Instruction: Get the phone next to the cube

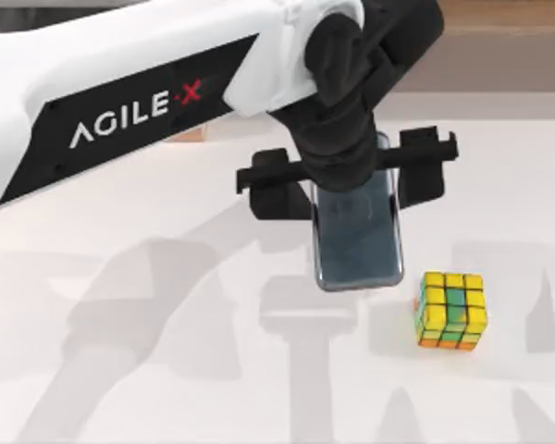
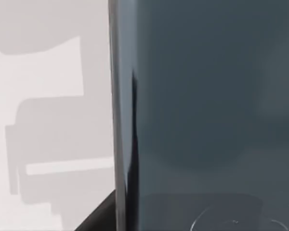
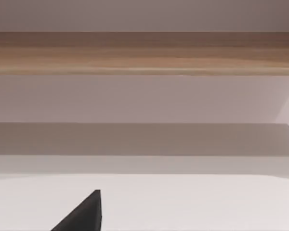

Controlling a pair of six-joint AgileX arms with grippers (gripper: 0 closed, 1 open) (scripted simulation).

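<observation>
The phone [image 1: 359, 231], dark and glossy with a silvery edge, is held up in my left gripper [image 1: 351, 176], just right of the table's middle. The gripper's two black fingers [image 1: 277, 185] sit against the phone's long sides, shut on it. In the left wrist view the phone's dark face [image 2: 207, 110] is very close, with its silvery edge running down beside the white table [image 2: 48, 120]. The cube [image 1: 450, 310], mostly yellow with green and orange tiles, stands on the table just right of the phone's near end, a small gap apart. A black part of my right gripper [image 3: 84, 214] shows over the table.
The white table [image 1: 148, 370] carries grey arm shadows at the front and left. A brown wooden strip [image 1: 509, 46] runs along the far side, and the right wrist view shows the same wooden band [image 3: 144, 53]. My left arm's white link [image 1: 120, 102] crosses the upper left.
</observation>
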